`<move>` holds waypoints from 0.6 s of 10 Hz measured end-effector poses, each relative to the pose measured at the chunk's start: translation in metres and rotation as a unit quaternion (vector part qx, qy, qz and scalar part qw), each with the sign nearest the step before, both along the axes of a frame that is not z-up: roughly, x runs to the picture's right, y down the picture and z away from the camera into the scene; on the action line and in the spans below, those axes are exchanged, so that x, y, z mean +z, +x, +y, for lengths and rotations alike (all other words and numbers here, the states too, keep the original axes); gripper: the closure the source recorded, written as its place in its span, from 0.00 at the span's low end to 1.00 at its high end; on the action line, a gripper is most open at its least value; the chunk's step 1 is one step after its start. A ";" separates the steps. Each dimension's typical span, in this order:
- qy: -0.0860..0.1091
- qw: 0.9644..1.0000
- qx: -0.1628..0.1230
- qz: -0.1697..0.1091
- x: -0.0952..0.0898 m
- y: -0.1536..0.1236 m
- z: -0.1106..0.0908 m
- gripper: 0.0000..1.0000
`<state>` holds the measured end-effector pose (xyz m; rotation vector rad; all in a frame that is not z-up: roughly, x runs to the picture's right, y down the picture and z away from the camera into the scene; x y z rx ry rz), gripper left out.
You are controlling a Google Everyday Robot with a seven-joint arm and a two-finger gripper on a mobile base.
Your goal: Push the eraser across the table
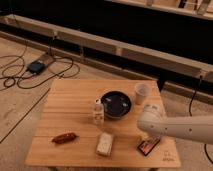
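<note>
Here, the table (75, 107) is taken as the landmark, its planks running side to side. A dark bowl (116, 104) is set near its middle, with a small bottle (98, 112) standing upright just left of the bowl and a pale cup (142, 93) just right of it, toward the far right corner. Along the near edge a sausage-shaped thing (65, 137) is laid at the left and a beige block (105, 143) near the middle. The eraser (148, 146) is found at the near right corner, lying tilted. The white arm (180, 129) is reached in from the right, and the gripper (151, 137) is lowered just above the eraser's far end; contact cannot be told.
</note>
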<state>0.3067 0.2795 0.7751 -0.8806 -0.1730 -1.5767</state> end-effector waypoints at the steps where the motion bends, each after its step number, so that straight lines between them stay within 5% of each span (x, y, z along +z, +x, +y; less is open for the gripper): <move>1: -0.001 1.000 0.002 0.003 -0.001 0.003 0.001 0.20; 6: -0.005 1.000 0.005 0.017 -0.010 0.015 0.002 0.20</move>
